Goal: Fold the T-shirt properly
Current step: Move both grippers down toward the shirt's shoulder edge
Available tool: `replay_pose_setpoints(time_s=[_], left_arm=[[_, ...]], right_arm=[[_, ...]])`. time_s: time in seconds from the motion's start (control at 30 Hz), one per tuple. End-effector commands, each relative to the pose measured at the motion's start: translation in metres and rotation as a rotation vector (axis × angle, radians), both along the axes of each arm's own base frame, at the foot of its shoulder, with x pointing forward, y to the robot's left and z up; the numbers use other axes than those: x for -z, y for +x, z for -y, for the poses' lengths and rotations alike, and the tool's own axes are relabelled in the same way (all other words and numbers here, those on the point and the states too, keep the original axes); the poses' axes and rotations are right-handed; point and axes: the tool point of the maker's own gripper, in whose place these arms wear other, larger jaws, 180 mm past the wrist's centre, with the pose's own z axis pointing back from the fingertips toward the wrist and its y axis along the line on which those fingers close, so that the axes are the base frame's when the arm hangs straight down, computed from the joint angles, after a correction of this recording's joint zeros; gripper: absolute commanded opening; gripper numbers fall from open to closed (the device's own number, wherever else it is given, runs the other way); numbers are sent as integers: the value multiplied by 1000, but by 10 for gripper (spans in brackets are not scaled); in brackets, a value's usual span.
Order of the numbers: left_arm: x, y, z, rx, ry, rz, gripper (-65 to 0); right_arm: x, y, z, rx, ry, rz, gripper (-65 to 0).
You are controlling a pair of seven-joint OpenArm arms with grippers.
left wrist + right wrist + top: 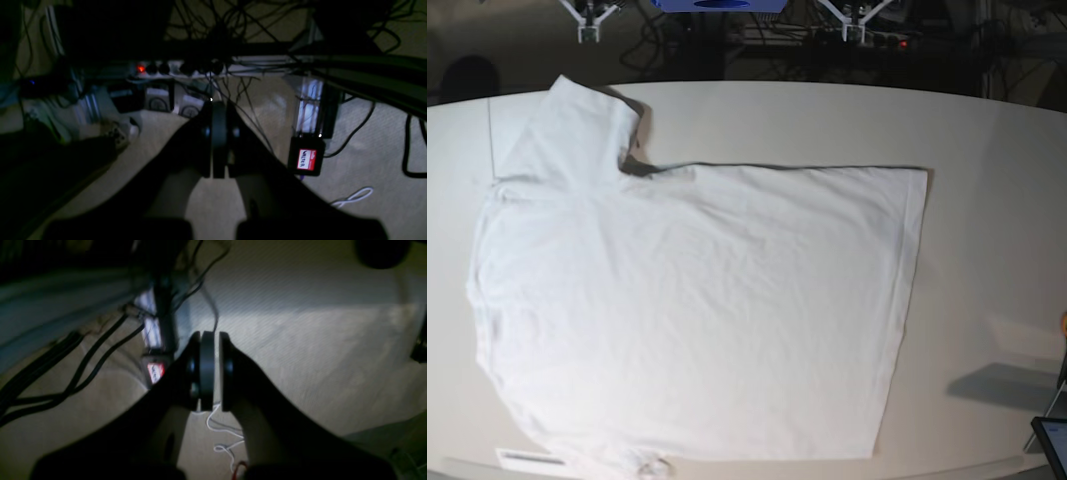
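Starting at the base view's left: right gripper (pixel 208 373) pinched shut on nothing, looking down at carpet (pixel 300 340) and cables (pixel 83 366) with no cloth beneath. Across the middle, spread flat on the table (pixel 997 180): the T-shirt (pixel 697 300), long axis running left to right, sleeve and shoulder end at the left, straight hem at the right, well apart from both claws. On the right: left gripper (pixel 218 140) likewise closed and empty over floor, probably the nearer one for the hem, with the right likelier for the sleeve end.
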Motion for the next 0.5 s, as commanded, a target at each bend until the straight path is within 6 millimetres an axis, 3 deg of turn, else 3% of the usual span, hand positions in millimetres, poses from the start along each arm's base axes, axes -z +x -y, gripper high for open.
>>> replay_pose_setpoints(time_s=[0.0, 0.2, 0.37, 0.47], left_arm=[[-4, -8, -2, 4, 5, 5, -650], [-43, 8, -7, 64, 21, 191, -650], [-68, 10, -10, 103, 29, 298, -650], [-77, 17, -13, 128, 33, 353, -650]], right_arm=[[-7, -10, 5, 24, -12, 5, -628], [-48, -5, 19, 41, -61, 112, -628], [-81, 14, 33, 19, -101, 206, -628], [-104, 30, 59, 46, -162, 237, -628]])
